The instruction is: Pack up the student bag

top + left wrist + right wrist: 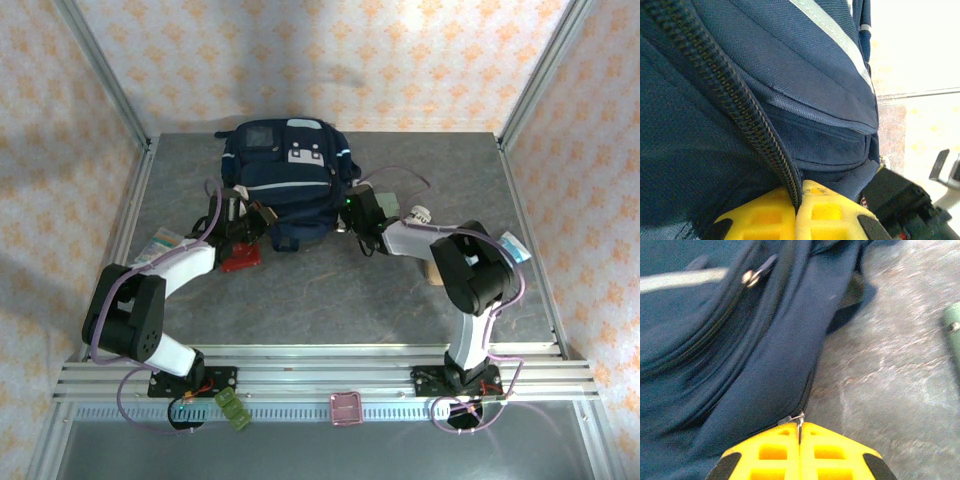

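While the left pincer (797,201) is clamping the zip seam (740,102) of the large navy-blue striped fabric backpack (290,185), the right pincer (800,432), closed on its pull tab (796,419), is seemingly unzipping it, needing a steady pull next.

Light in the top view was even and sharp, with soft shadows on the orange-patterned wallpaper walls (60,150). The left wrist view's background blew out white, and the right wrist view blurred the navy-blue fabric backpack (715,340).

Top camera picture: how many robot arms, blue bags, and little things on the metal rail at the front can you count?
Robot arms: 2, the left arm and the right arm
Student bag: 1
Little things on the front rail: 2, a green tag and a pink square
Total: 5
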You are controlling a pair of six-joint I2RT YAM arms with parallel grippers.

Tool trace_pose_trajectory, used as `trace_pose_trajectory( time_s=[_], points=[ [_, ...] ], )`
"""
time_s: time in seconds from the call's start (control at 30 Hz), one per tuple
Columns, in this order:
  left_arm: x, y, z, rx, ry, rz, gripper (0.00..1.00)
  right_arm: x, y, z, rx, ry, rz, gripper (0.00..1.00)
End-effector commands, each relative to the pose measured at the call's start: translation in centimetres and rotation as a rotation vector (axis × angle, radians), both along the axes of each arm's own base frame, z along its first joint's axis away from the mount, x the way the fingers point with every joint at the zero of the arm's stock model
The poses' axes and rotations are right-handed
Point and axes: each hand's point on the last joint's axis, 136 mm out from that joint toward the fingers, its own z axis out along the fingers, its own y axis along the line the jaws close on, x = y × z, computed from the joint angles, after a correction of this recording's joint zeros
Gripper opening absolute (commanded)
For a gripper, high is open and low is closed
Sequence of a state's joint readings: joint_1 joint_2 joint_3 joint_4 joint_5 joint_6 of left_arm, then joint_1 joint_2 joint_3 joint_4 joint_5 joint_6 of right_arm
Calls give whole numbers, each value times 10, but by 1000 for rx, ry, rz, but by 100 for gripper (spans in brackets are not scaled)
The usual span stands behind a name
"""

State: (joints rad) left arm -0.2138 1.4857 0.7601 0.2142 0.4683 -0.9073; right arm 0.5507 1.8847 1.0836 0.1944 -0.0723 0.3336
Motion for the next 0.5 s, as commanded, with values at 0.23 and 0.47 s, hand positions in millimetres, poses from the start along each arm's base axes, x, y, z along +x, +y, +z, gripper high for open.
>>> trace_pose_trajectory(
  time_s=[0.23,0.47],
  points=[
    [2,8,33,-3,-145,-2,0,97,-63,4,9,-114,-315,0],
    [-4,6,26,2,-129,-26,0,150,-71,2,27,-123,-382,0]
  ],
)
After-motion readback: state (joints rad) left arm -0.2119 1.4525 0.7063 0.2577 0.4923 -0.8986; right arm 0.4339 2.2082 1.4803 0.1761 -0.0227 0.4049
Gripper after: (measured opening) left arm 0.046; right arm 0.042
